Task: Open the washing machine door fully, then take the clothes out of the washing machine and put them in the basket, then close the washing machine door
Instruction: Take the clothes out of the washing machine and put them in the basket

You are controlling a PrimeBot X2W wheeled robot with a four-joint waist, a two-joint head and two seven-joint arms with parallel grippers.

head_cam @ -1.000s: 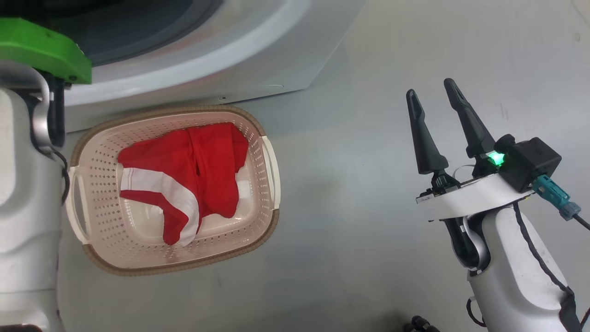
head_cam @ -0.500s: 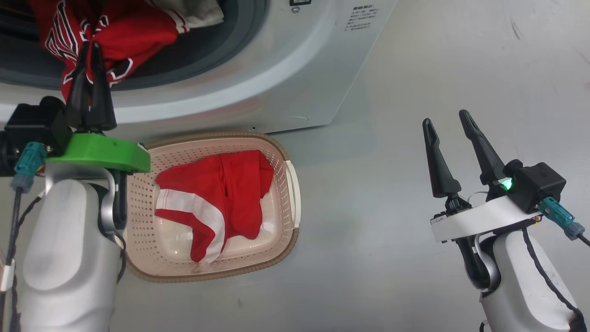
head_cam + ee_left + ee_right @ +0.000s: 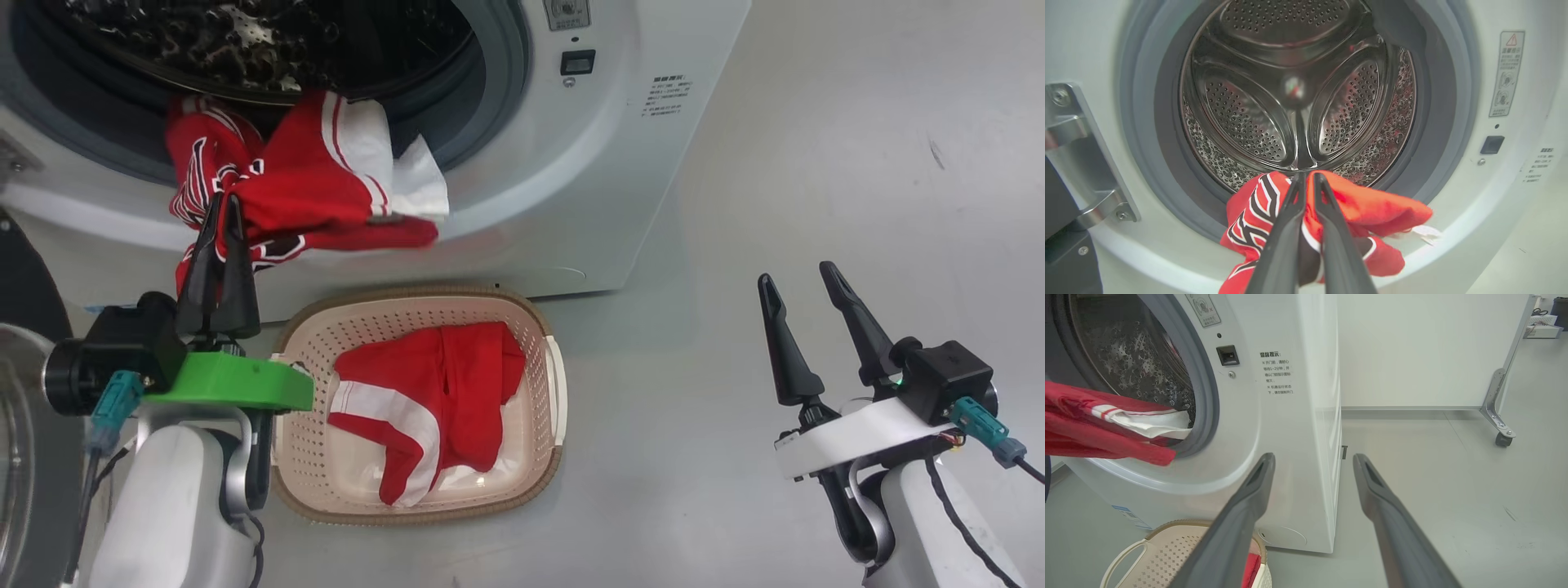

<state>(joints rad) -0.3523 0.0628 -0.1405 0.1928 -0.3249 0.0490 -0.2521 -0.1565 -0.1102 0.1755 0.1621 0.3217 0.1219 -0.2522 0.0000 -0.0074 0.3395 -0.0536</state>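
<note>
The washing machine [image 3: 620, 163] stands with its steel drum [image 3: 1298, 94] exposed. A red jersey [image 3: 310, 188] with white panels and dark lettering hangs out over the grey ring. My left gripper [image 3: 224, 200] is shut on its left part, and the left wrist view has the fingers [image 3: 1308, 177] pinching the cloth [image 3: 1372, 208]. Below the opening sits the cream basket [image 3: 408, 292] with another red and white garment [image 3: 441, 384] in it. The black door [image 3: 20, 278] is swung open at the far left. My right gripper [image 3: 796, 273] is open over bare floor at the right.
Grey floor [image 3: 694, 457] lies to the right of the basket and machine. A white partition on a caster [image 3: 1502, 439] stands behind the machine in the right wrist view. The door hinge bracket [image 3: 1073, 134] is at the left of the opening.
The head camera has tilted up, bringing the drum opening into view. The jersey in my left gripper now hangs further out over the ring. The right gripper stays open.
</note>
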